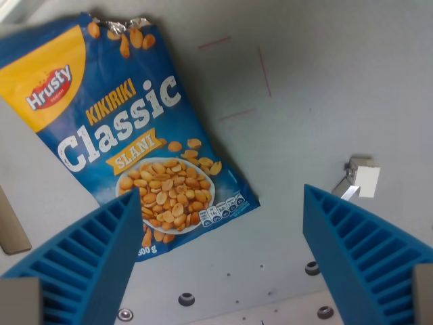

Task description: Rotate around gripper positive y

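A blue and yellow peanut bag [128,128] labelled "Hrusty Kikiriki Classic Slani" lies flat on the grey table [318,88], in the upper left of the wrist view. My gripper [220,230] is open and empty. Its two blue ribbed fingers [88,264] show at the bottom left and bottom right. The left finger covers the bag's lower corner. The gap between the fingers lies partly over the bag's lower right part and partly over bare table.
A small white and metal bracket [358,179] sits on the table at the right. Several screw holes [186,298] mark the table near the bottom edge. Faint red lines [264,71] are drawn on the surface at the top.
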### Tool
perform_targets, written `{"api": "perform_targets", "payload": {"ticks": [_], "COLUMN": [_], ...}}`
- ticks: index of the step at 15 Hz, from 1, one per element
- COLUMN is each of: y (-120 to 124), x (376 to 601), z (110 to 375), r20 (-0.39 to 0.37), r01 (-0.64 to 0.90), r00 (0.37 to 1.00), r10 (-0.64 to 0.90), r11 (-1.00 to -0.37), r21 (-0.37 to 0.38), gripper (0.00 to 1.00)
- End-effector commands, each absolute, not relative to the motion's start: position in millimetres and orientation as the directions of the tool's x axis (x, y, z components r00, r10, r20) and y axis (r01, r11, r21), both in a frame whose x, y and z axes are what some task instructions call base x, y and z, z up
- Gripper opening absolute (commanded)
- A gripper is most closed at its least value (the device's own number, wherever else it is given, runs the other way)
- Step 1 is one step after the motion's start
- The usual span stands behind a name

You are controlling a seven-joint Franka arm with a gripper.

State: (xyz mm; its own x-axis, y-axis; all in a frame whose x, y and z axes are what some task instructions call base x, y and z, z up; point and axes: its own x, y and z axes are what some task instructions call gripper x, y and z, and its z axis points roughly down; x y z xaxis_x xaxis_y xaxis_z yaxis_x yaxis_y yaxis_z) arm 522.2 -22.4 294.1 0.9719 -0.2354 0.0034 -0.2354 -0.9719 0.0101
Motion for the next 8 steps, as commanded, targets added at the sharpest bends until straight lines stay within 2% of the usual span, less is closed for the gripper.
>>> {"api": "perform_targets", "payload": {"ticks": [1, 8], "y": [-22.2, -22.2], "x": [518.7, 518.7], "z": [294.2, 294.2], "r20": [0.136, 0.228], "r01": [-0.237, -0.237], "r00": [0.963, 0.947], "r10": [-0.233, -0.228], "r11": [-0.971, -0.971], "r21": [0.012, 0.012], "gripper": [1.0, 1.0]}}
